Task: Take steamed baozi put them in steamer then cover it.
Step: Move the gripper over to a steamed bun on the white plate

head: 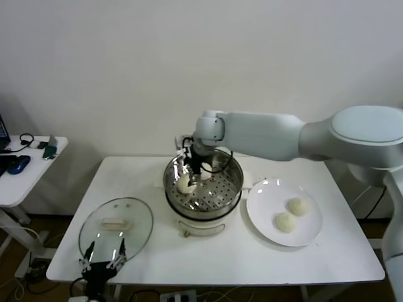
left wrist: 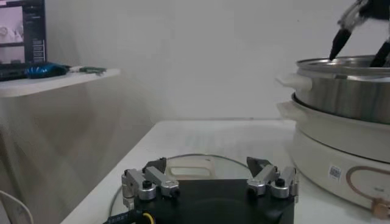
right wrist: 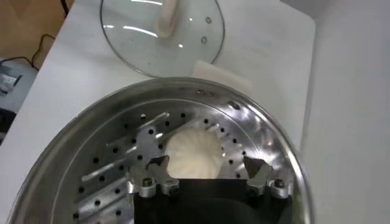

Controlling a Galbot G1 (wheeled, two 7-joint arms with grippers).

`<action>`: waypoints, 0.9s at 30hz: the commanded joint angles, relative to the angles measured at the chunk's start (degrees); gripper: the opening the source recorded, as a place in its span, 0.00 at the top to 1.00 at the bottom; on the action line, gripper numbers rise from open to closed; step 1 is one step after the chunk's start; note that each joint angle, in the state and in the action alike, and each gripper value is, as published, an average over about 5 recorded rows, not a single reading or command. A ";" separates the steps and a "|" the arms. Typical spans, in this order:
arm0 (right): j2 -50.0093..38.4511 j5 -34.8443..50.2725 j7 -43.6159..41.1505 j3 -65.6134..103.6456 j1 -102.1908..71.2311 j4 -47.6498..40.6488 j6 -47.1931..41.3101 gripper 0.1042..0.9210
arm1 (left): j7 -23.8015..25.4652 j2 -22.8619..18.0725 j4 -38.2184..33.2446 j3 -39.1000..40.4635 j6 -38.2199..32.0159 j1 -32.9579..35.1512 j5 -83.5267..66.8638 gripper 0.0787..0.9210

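One baozi [head: 185,185] sits at nine o'clock in the steamer [head: 233,182] under the spread right gripper [head: 194,173]; two rest on the plate [head: 264,195]; the left gripper [head: 102,258] is spread by the cover [head: 135,217].

Right pincer [head: 194,171] hangs spread from its outstretched arm; left pincer [head: 102,259] sits low, spread wide.

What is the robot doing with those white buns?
It is moving buns into the steamer. The right gripper is inside the metal basket, open just above one bun lying on the holed bottom. Two more buns wait on the white plate. The glass lid lies on the table, with the left gripper open at its near edge.
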 commanded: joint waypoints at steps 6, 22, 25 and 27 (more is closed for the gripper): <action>-27.90 5.26 -15.88 -16.87 22.24 15.68 8.38 0.12 | 0.11 0.02 -0.20 -0.03 0.31 -0.70 0.15 0.12; -45.23 -22.30 -5.47 -8.76 -3.16 17.55 5.11 0.12 | 0.28 -0.49 0.22 0.12 0.94 -1.51 0.56 0.12; -44.62 -23.37 -4.55 -3.76 -9.54 16.51 4.16 0.12 | 0.29 -0.55 0.17 -0.08 0.89 -1.46 0.51 0.12; -44.02 -24.17 -3.95 -0.79 -13.20 15.92 3.58 0.12 | 0.29 -0.61 0.05 -0.20 0.86 -1.36 0.48 0.12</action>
